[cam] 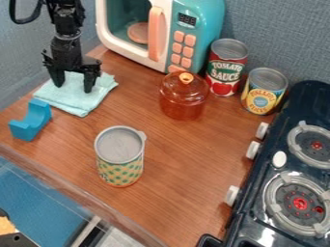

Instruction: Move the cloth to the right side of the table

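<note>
Clearly open — gripper (73, 88), fingertips at cloth (77, 104).

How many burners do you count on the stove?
2. The upper burner sits toward the far end of the stove; the lower burner sits nearer the camera. The stove runs past the right edge, so more may be hidden.
</note>
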